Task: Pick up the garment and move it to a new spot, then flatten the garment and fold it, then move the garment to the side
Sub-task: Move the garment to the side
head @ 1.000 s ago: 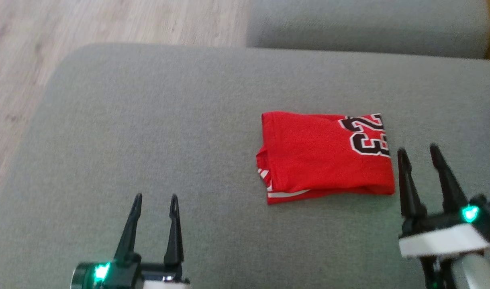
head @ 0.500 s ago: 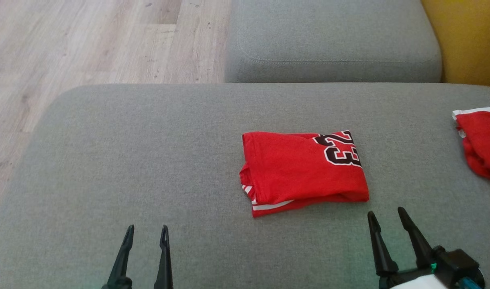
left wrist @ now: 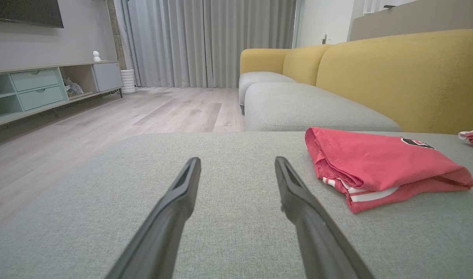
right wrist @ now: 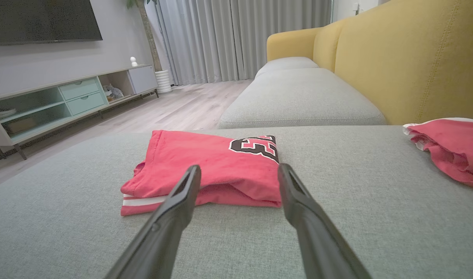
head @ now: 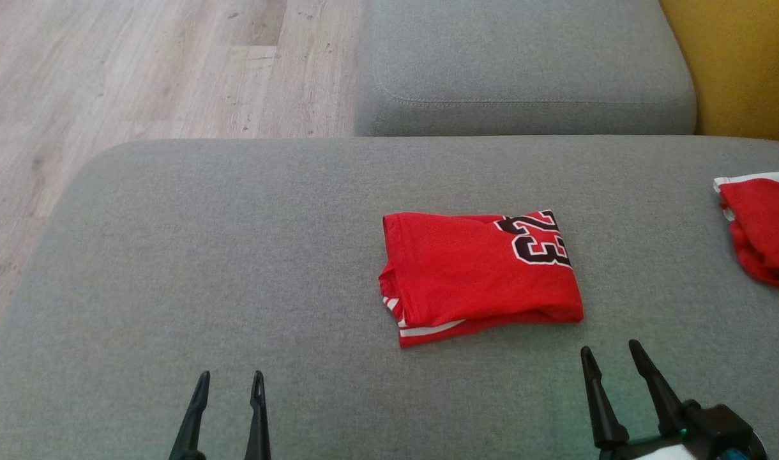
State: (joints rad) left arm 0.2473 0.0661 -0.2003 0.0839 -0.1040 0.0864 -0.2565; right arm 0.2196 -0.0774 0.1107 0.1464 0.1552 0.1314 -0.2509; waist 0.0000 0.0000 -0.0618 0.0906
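— Both the left end effector and right end effector are hanging released; the folded garment is lying on the sofa cushion.
— The side move is probably coming next, needing all layers pinched.

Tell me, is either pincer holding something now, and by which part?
Nothing is held. The left pincer and the right pincer are both open and empty; the folded red garment lies free on the grey cushion, apart from both.
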